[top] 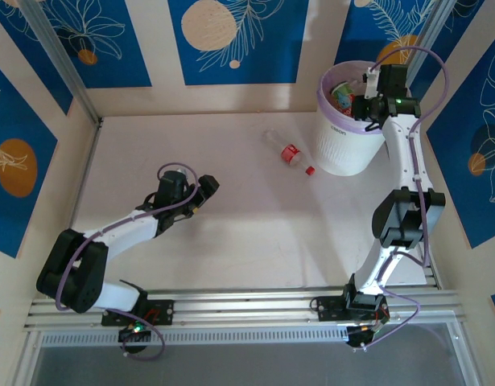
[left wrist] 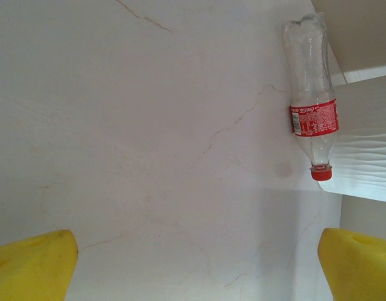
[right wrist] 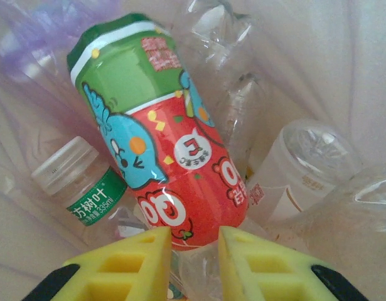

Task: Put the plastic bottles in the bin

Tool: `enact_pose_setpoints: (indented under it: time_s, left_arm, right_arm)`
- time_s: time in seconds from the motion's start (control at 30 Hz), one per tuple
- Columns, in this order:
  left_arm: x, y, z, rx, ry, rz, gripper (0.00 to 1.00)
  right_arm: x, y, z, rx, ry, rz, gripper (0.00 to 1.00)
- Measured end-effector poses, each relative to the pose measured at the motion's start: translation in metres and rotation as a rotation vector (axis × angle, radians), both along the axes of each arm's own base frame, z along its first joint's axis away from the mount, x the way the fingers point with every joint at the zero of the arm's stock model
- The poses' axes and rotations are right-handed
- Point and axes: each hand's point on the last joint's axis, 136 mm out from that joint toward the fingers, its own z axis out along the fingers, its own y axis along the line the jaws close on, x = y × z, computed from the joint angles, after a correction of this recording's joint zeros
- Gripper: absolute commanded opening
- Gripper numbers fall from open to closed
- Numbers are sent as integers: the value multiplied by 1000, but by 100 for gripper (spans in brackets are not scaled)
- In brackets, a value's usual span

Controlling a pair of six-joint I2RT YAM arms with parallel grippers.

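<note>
Hovering above the bin [top: 337, 151], your right gripper [right wrist: 194, 237] is angled down into it. Its yellow fingers are drawn close together, leaving only a narrow gap. Some clear plastic is showing in that gap, and I cannot tell whether it is pinched or just lying beneath. Directly below the fingertips a green-and-red cartoon bottle [right wrist: 161, 144] is resting among other plastic bottles, with a clear green-labelled bottle [right wrist: 86, 185] to its left.

Your left gripper [left wrist: 196, 243] is hanging over the bare table [top: 247, 241] with its fingers spread wide and nothing between them. One red-labelled bottle [left wrist: 312, 113] is lying on its side ahead of that gripper and off to its right, just beside the bin's wall.

You are, I judge, working the drop-off step on the right side, with one bottle left to fetch. The next move is calling for you to lift the right gripper clear of the bin. One gripper then needs to reach that last bottle and line its open fingers across the bottle's body.

The right wrist view is giving you the bin's contents. The left wrist view is giving you the bottle's lie: cap end nearer the gripper, crumpled base farther off. The overhead view is giving you both arms and the gap between them.
</note>
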Motion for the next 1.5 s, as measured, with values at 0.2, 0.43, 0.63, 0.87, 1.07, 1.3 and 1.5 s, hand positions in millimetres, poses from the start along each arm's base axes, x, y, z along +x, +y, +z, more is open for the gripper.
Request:
enact_pose_setpoints:
  time_s: [0.2, 0.43, 0.63, 0.87, 1.07, 1.3, 1.5]
  left_arm:
    - [0, 0, 0, 0, 0, 0, 98]
    - [0, 0, -1, 1, 1, 0, 98]
    - [1, 0, -3, 5, 8, 0, 99]
    - [1, 1, -2, 27, 7, -5, 99]
    - [0, 3, -5, 38, 13, -5, 99]
    - [0, 4, -1, 39, 6, 0, 99]
    - [0, 5, 8, 34, -17, 7, 100]
  right_arm:
    - [1, 5, 2, 26, -9, 14, 29]
    - [-3, 10, 7, 37, 11, 20, 38]
    - [-11, 25, 31, 39, -40, 45, 53]
    - [-52, 71, 110, 33, -243, 137, 60]
    - [-79, 133, 132, 15, -316, 283, 61]
    - [-86, 222, 66, -44, -173, 500, 69]
    - [-68, 253, -7, -105, -19, 568, 75]
